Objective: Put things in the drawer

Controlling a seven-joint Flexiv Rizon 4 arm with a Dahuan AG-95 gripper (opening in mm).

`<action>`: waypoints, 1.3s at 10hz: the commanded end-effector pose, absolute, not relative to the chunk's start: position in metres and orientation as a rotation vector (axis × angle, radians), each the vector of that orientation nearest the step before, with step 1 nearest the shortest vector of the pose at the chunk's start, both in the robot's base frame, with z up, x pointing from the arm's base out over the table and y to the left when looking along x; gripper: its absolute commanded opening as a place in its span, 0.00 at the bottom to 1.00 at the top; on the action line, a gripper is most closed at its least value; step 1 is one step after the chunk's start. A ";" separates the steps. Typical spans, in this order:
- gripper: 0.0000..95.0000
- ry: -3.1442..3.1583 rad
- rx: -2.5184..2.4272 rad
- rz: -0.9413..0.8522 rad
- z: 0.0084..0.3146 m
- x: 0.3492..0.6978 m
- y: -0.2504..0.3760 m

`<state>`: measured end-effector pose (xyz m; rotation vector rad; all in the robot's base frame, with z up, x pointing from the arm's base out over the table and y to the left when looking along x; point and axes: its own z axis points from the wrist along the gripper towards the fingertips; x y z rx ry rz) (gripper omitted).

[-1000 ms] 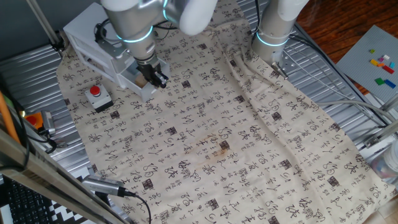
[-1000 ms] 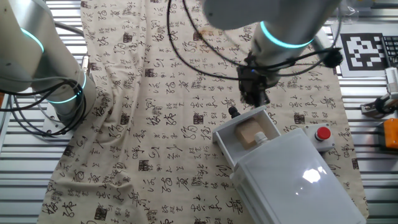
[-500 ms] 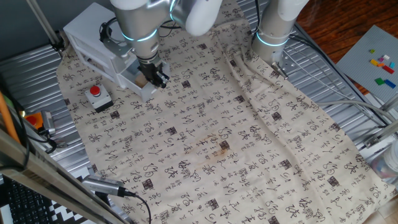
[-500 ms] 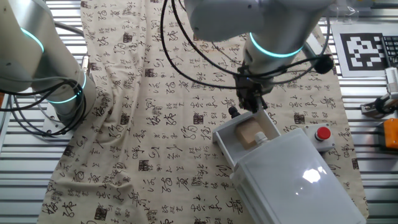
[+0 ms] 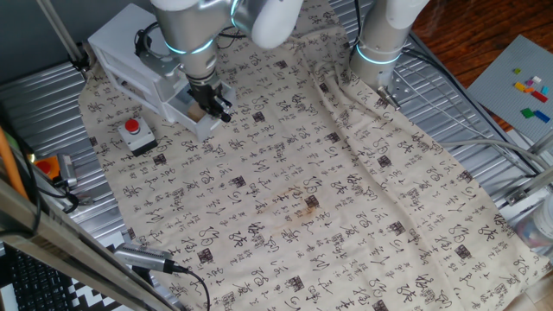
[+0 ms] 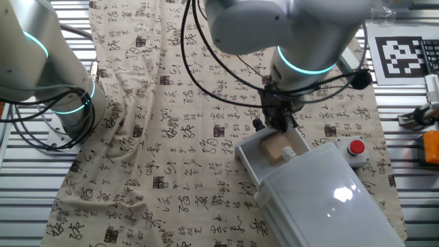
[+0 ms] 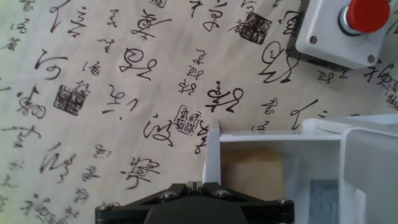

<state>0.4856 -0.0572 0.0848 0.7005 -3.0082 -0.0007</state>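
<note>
The block (image 6: 276, 146) is sitting inside the drawer (image 6: 248, 156), which is pulled out from the white cabinet (image 6: 322, 195). The gripper (image 6: 278, 122) hangs right over the drawer's front edge, just above the block, not holding anything as far as I can see. The jaws are shut: they're dark and small in both fixed views, but the hand view shows the closed fingertips at the bottom edge.

Stuff around it: a grey box with a red button (image 6: 356, 148) sits just beside the cabinet, close to the drawer's side. A second arm's base (image 6: 68, 103) stands on the far side of the cloth (image 6: 171, 137), well apart. The arm's own cables (image 6: 206, 62) loop over the cloth near the gripper.

The other fixed view looks straight down into the drawer and shows the block (image 7: 252, 174) plainly; in one fixed view the gripper (image 5: 216, 105) and wrist cover most of the drawer (image 5: 197, 123), so only a sliver of tan peeks out. The hand view gets the drawer's front wall (image 7: 214, 158) edge-on and the button (image 7: 367, 14) up in the corner.

In front of the drawer the cloth lies open; the button box crowds one side.
</note>
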 end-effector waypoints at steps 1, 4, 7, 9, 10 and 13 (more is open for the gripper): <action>0.00 -2.994 0.728 0.004 0.087 0.486 -0.063; 0.00 -2.972 0.777 0.056 0.089 0.486 -0.069; 0.00 -2.954 0.813 0.090 0.093 0.484 -0.078; 0.00 -2.946 0.836 0.100 0.095 0.483 -0.086; 0.00 -2.937 0.867 0.118 0.095 0.484 -0.087; 0.00 -2.941 0.859 0.102 0.095 0.488 -0.095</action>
